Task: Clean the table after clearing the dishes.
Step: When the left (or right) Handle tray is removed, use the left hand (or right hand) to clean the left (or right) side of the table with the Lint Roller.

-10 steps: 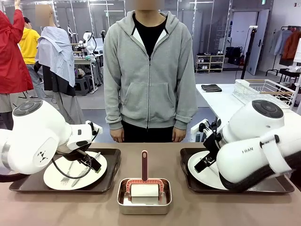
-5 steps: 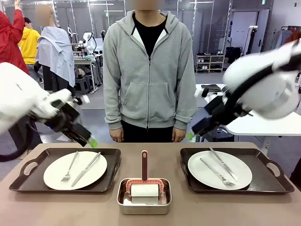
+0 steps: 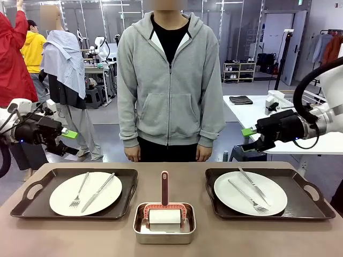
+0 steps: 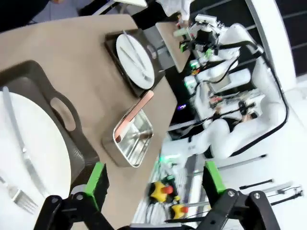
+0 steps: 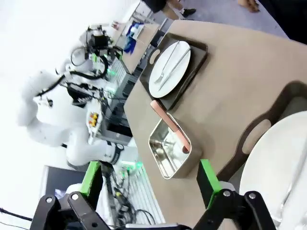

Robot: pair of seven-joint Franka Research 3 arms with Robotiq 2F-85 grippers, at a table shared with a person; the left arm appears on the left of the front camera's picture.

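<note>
Left fingers (image 3: pixel 69 134) and right fingers (image 3: pixel 248 131) stand wide, empty. Below each sit the dishes: left plate (image 3: pixel 61 201), right plate (image 3: pixel 236 201), breakable, cutlery (image 3: pixel 98 193) loose and likely to slide. Better held by the stiff left tray (image 3: pixel 127 194) and right tray (image 3: pixel 303 208) at their end handles (image 3: pixel 33 190), level. Counter (image 3: pixel 225 241) beneath.

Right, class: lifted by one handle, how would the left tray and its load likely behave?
The tray looks rigid, so probably no flexing. Tilted, its smooth plate would likely slide. The fork and knife lie loose and may roll off.
</note>
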